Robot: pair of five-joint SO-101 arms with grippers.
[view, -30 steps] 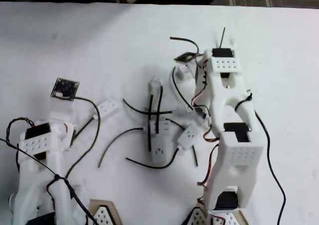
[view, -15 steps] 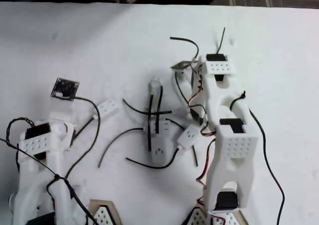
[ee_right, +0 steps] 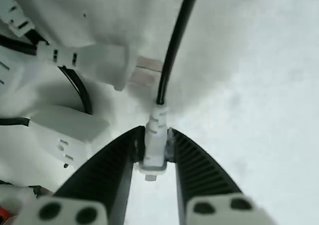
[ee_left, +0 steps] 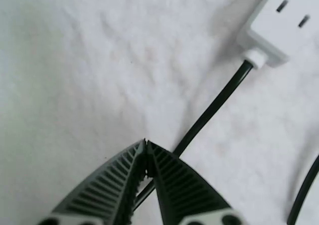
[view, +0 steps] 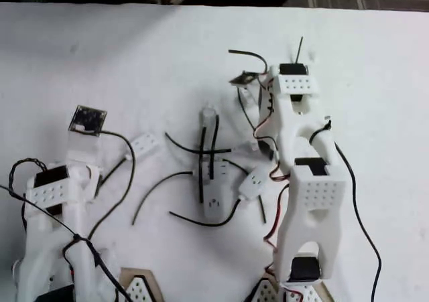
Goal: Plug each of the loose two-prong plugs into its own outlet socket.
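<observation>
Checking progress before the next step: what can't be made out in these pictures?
Right wrist view: prongs of the plug in the right gripper, covered by its fingers.
Left wrist view: whether the left gripper pinches the black cord, hidden beneath it; the outlet socket is cut by the edge.

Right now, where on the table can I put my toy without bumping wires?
The far left of the table, beyond the left arm, is bare, and so is the far right corner past the right arm. The middle is crowded with sockets and cords. The right gripper holds a plug.
</observation>
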